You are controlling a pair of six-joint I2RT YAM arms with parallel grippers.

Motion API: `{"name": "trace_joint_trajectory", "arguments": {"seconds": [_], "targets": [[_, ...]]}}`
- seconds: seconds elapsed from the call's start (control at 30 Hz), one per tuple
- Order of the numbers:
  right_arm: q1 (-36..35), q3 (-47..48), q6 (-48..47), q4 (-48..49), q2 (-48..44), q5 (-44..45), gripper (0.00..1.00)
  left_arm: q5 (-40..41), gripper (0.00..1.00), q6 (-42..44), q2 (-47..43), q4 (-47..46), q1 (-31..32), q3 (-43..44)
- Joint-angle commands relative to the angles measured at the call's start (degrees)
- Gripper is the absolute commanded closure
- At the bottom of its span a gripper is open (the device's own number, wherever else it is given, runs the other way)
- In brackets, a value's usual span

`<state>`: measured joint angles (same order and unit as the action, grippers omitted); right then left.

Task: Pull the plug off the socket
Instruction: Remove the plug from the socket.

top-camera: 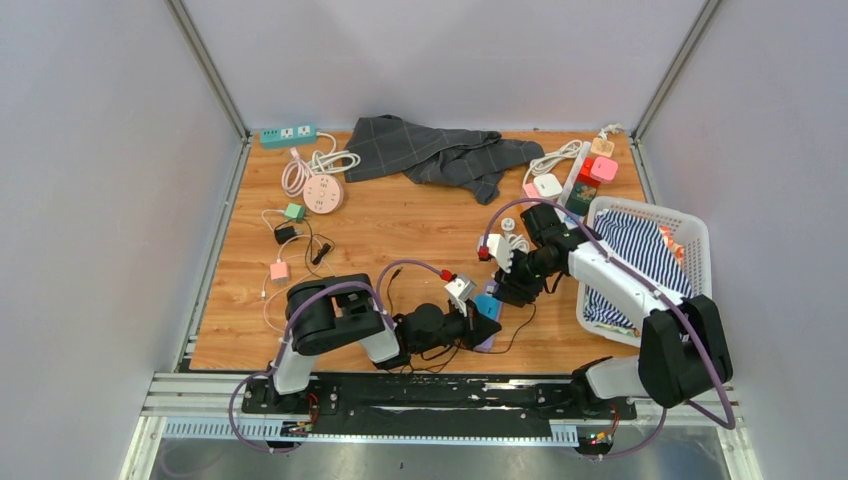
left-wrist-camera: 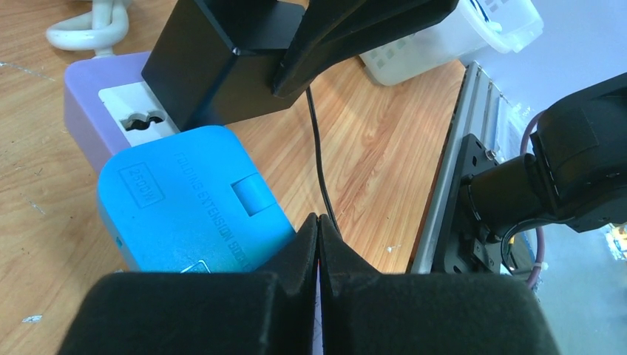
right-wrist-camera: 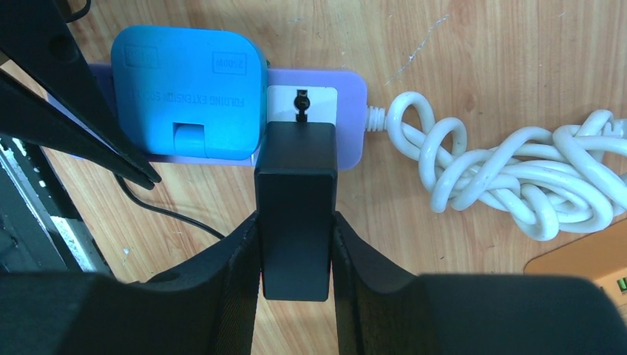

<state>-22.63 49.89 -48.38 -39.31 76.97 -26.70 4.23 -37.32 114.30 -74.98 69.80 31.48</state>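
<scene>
A black plug (right-wrist-camera: 296,207) stands against the white face of a purple socket strip (right-wrist-camera: 347,96). My right gripper (right-wrist-camera: 294,219) is shut on the plug, one finger pressed to each side of it. Whether its pins are still seated is hidden. A blue folding extension block (right-wrist-camera: 188,89) sits on the same strip beside the plug. My left gripper (left-wrist-camera: 318,219) is shut with nothing between its jaws, its tips at the near edge of the blue block (left-wrist-camera: 185,200). From above, both grippers (top-camera: 490,322) (top-camera: 508,288) meet over the strip near the table's front.
A thin black cable (left-wrist-camera: 318,148) runs from the plug toward the front rail. The strip's coiled white cord (right-wrist-camera: 510,170) lies beside it. A white basket (top-camera: 690,225) with striped cloth stands to the right. A grey cloth (top-camera: 440,150), other strips and chargers lie farther back.
</scene>
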Motion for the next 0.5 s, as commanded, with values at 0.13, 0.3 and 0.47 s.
{"name": "trace_joint_trajectory", "arguments": {"seconds": [0.13,0.3,0.47], "targets": [[4.1,-0.4,2.9,-1.8,-4.6,0.3,1.00,-1.7,1.00,-0.1,4.0,5.7,-1.1,-1.7],[4.1,0.7,-0.8,-5.8,-4.6,-3.0,1.00,-2.1,1.00,-0.3,4.2,5.5,-1.2,-1.7],[4.4,1.0,-0.2,-5.6,-4.5,-1.5,1.00,-2.6,1.00,-0.4,4.3,5.0,-1.4,-1.8]]}}
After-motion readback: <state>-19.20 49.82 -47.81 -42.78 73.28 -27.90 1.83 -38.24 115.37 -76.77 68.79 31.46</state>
